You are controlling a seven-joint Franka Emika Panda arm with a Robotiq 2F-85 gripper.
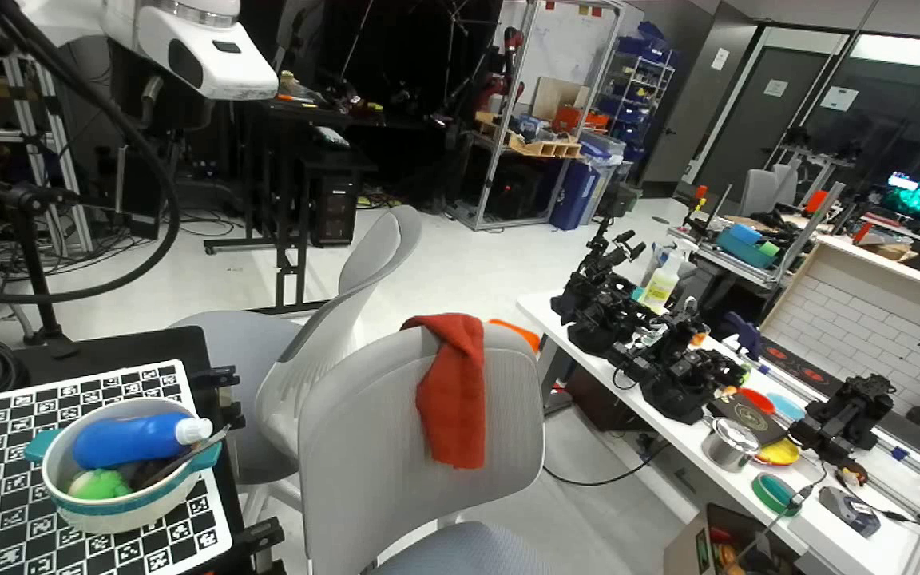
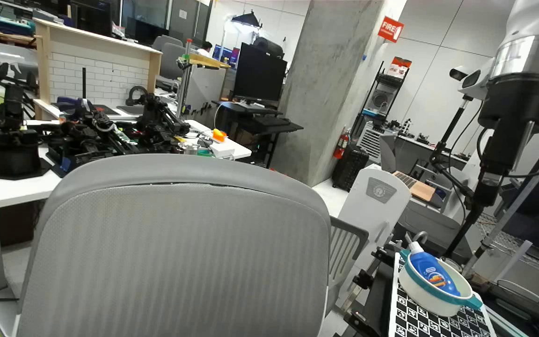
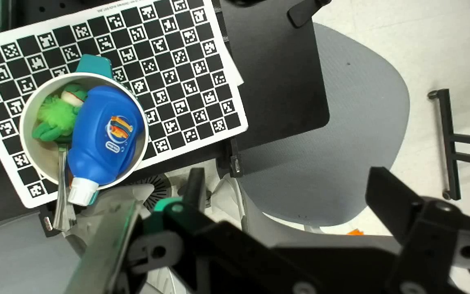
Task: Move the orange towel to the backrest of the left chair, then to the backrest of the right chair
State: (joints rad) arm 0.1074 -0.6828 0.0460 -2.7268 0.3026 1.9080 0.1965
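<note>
The orange-red towel (image 1: 452, 391) hangs folded over the top edge of the nearer grey chair's backrest (image 1: 364, 455) in an exterior view. A further grey chair (image 1: 316, 351) stands beside it, turned sideways, with no towel on it. In an exterior view a bare grey backrest (image 2: 180, 262) fills the front, with no towel showing. In the wrist view my gripper (image 3: 287, 179) is open and empty, its fingers wide apart above a grey chair seat (image 3: 320, 134) and the top of its backrest (image 3: 259, 228). The towel is not recognisable there. The gripper is in sight in an exterior view.
A white pot (image 3: 27, 134) holding a blue bottle (image 3: 104, 134) and green toy (image 3: 61, 116) stands on a checkered board (image 3: 202, 118) on a black table. A small orange patch (image 3: 355, 232) shows past the backrest. A white table (image 1: 668, 431) carries black robot arms.
</note>
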